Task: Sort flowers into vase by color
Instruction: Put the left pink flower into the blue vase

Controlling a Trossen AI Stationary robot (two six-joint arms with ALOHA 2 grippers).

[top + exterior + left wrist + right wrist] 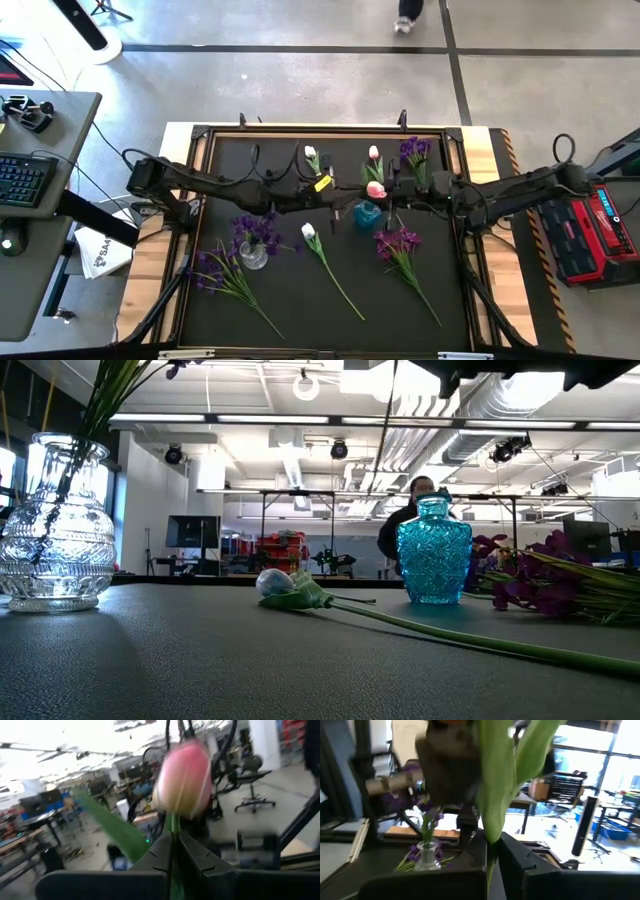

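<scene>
Two faceted glass vases [433,552], clear bulbous [56,525] and teal.

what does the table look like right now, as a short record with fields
left pincer: shut on the pink tulip stem, mid-table
right pincer: shut on the same stem, lower down
blue vase: upright, no flowers in it
clear vase: holds a purple sprig
lying on mat: white tulip, two purple sprigs
far edge of mat: two tulips, one purple sprig
</scene>
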